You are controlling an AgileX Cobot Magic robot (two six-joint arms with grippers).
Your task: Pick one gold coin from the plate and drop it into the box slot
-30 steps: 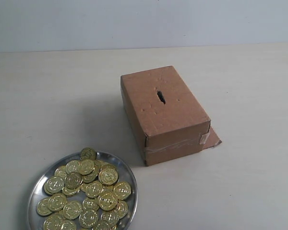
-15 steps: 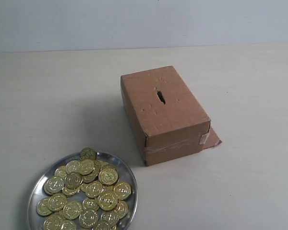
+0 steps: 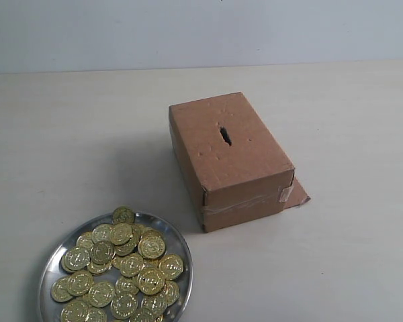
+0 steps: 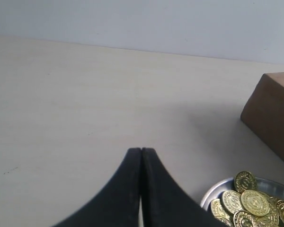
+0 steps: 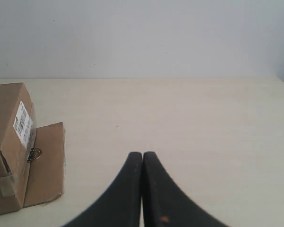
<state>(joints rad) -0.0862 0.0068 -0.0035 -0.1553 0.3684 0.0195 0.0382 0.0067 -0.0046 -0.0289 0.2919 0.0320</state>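
A shiny silver plate (image 3: 50,258) heaped with gold coins (image 3: 121,265) lies at the front left of the table. The brown cardboard box (image 3: 248,178) stands in the middle, with the dark ragged slot (image 3: 225,135) in its top face and a flap (image 3: 297,194) at its base. Neither gripper shows in the exterior view. In the left wrist view my left gripper (image 4: 141,151) is shut and empty over bare table, with the plate (image 4: 213,191) and its coins (image 4: 248,201) off to one side. My right gripper (image 5: 142,154) is also shut and empty, apart from the box (image 5: 7,142).
The pale table runs to a grey wall at the back. A gold coin (image 5: 33,154) lies on the box flap (image 5: 45,165) against the box's labelled end in the right wrist view.
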